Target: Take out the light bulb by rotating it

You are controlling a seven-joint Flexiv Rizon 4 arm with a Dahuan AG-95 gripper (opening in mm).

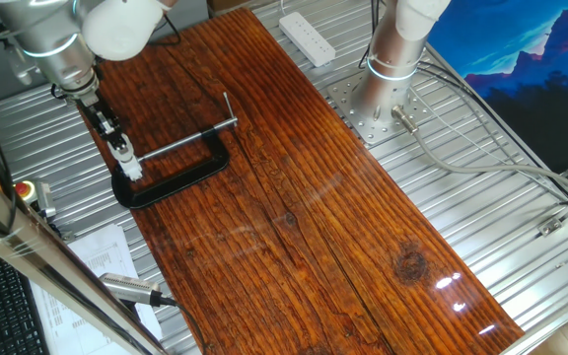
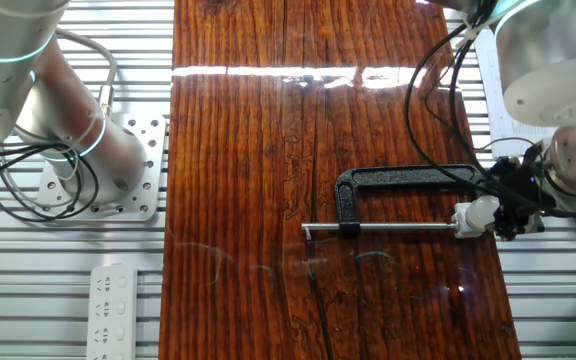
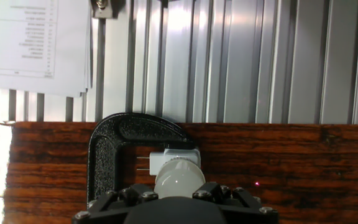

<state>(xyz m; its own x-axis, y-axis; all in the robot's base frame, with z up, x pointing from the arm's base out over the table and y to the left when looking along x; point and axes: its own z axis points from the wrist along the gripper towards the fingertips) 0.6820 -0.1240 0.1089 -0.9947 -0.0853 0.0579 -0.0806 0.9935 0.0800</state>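
At lower centre of the hand view, my gripper (image 3: 178,194) seemed closed around the light bulb (image 3: 179,177); a loose grip risked slipping, leaving it seated in its socket (image 3: 173,159).

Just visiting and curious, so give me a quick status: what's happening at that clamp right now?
End effector at the light bulb; grip state unclear. Bulb sits in its white socket beside the black clamp. Nothing seen blocking.
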